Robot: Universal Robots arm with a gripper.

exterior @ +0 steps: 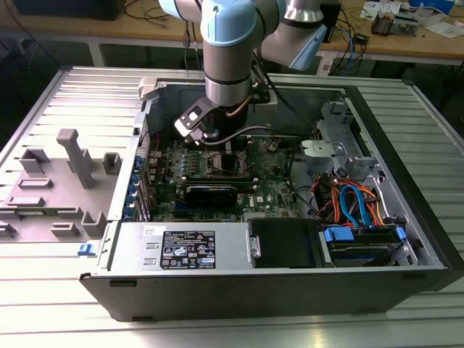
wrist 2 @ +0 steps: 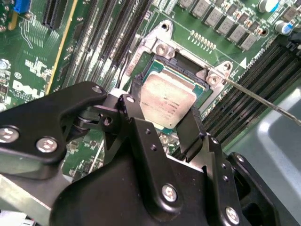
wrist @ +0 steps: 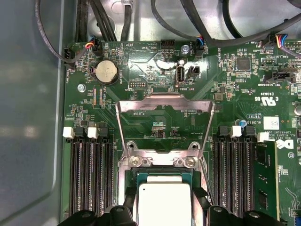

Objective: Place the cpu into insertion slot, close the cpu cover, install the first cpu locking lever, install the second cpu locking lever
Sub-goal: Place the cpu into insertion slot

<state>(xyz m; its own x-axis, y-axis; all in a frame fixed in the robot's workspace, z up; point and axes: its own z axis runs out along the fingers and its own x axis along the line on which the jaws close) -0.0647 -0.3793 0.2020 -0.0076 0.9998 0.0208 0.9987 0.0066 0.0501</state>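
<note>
Arm (exterior: 228,65) comes straight down from above into the open computer case (exterior: 275,290), wrist vertical, the claw (exterior: 212,139) low over the green board (exterior: 217,174).

In both wrist views the claw (wrist 2: 167,107) (wrist: 163,208) straddles the cpu (wrist 2: 164,96) (wrist: 162,200). Its black metal fingers (wrist 2: 141,136) are closed in against two opposite edges of the chip, so the claw has hold of it, open only as wide as the chip.

The cpu is a flat square with a dull silver-grey lid and a thin green border. It lies level inside the insertion slot (wrist: 160,161) (wrist 2: 162,47), whose silver rim with screw heads shows past the chip's far edge.

The cpu cover (wrist: 164,100), a thin silver frame with a large cut-out, stands swung up and back from the slot, clear of the claw. A thin wire lever (wrist 2: 263,100) slants away from one slot corner.

Long black ridged memory slots (wrist: 91,174) run close along both sides of the slot, leaving narrow margins beside the fingers. A coin battery (wrist: 106,72) sits well beyond the cover.

The case rests on a ribbed metal bench (exterior: 43,304).
</note>
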